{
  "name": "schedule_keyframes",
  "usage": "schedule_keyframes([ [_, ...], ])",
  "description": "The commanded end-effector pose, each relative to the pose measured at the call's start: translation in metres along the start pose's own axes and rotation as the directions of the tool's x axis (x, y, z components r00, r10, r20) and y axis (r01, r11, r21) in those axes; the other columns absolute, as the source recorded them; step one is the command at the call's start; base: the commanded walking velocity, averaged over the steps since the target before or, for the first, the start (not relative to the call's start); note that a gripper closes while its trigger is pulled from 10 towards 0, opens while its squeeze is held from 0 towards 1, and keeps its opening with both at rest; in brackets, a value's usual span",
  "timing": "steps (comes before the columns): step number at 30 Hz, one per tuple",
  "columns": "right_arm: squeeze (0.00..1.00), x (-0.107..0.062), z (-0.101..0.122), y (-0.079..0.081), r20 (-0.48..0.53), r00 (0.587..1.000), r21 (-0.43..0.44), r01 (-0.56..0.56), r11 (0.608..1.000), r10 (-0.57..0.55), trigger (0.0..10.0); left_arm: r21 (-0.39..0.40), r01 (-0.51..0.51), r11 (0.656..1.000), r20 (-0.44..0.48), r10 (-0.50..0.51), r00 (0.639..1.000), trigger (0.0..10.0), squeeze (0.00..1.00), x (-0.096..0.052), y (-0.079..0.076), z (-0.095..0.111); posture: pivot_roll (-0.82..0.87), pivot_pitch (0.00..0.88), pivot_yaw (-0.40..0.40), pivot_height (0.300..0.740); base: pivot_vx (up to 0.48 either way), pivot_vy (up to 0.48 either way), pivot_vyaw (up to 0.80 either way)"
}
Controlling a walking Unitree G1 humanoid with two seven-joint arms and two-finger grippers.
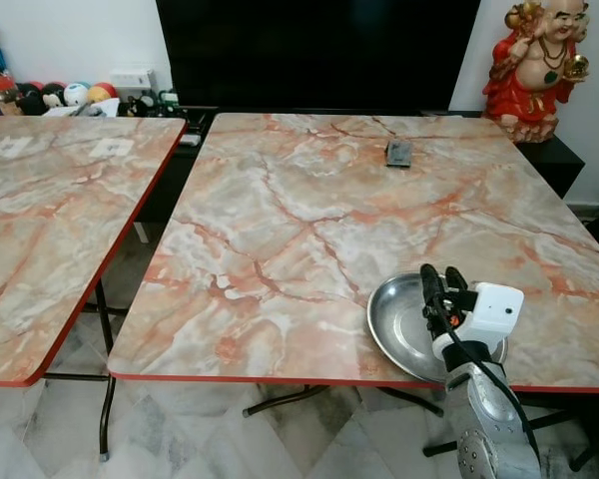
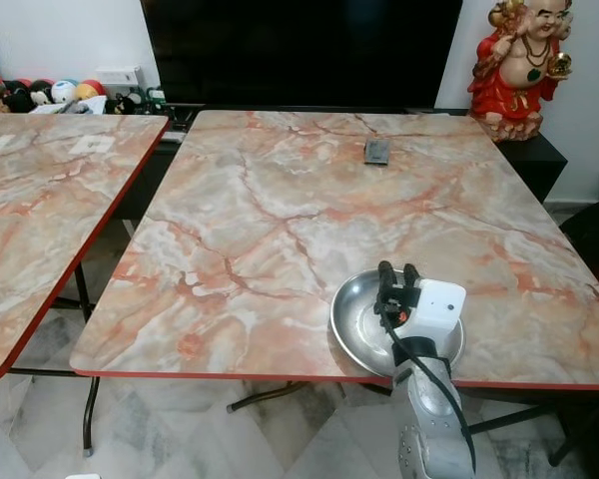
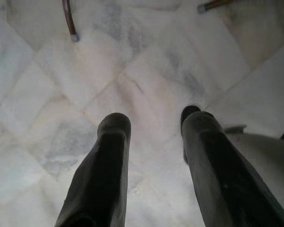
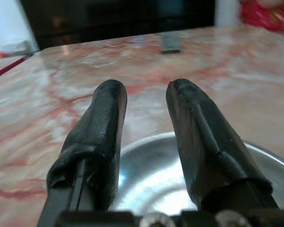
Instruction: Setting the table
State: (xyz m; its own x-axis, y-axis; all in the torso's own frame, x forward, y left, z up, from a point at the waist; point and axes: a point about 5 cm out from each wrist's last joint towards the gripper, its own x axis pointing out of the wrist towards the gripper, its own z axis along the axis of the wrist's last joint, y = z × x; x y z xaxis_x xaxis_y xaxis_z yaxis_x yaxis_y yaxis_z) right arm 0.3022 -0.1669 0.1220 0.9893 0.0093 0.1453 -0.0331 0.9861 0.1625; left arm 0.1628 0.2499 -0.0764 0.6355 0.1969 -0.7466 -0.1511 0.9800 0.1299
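Where the near edge of the marble-patterned worktop meets its red rim, a round steel plate lies flat, near the middle of that edge. Over the plate's near side hovers the right gripper, its two black fingers parted by a narrow gap and gripping nothing, the tips pointing across the worktop. Down below, the left gripper hangs over the pale marble floor, fingers apart and empty. Farther along the same worktop, near its far edge, lies a small dark remote. Beyond it stand a large black screen and, at the right, a red figurine. A second worktop stands to the left.
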Motion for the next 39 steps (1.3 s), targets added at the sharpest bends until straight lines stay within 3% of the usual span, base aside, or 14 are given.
schedule_keyframes([
  [1, 0.00, 0.002, -0.001, 0.007, 0.006, 1.000, -0.003, -0.028, 1.000, 0.028, 10.0, -0.011, -0.019, 1.000, -0.056, 0.018, 0.998, 10.0, 0.00, -0.005, 0.006, -0.016, 0.05, 0.058, 0.009, 0.740, 0.000, 0.337, 0.80],
  [18, 0.00, 0.006, 0.001, 0.010, 0.024, 1.000, 0.050, -0.010, 0.999, 0.009, 10.0, -0.024, -0.019, 1.000, -0.069, 0.017, 0.997, 10.0, 0.00, -0.007, 0.007, -0.023, 0.05, 0.112, 0.002, 0.740, 0.000, 0.342, 0.09],
  [39, 0.00, 0.012, 0.005, 0.018, 0.030, 0.998, 0.031, -0.049, 0.998, 0.048, 10.0, -0.047, -0.019, 0.999, -0.063, 0.016, 0.998, 10.0, 0.00, -0.006, -0.001, -0.021, 0.05, 0.165, -0.022, 0.740, 0.000, 0.341, 0.00],
])
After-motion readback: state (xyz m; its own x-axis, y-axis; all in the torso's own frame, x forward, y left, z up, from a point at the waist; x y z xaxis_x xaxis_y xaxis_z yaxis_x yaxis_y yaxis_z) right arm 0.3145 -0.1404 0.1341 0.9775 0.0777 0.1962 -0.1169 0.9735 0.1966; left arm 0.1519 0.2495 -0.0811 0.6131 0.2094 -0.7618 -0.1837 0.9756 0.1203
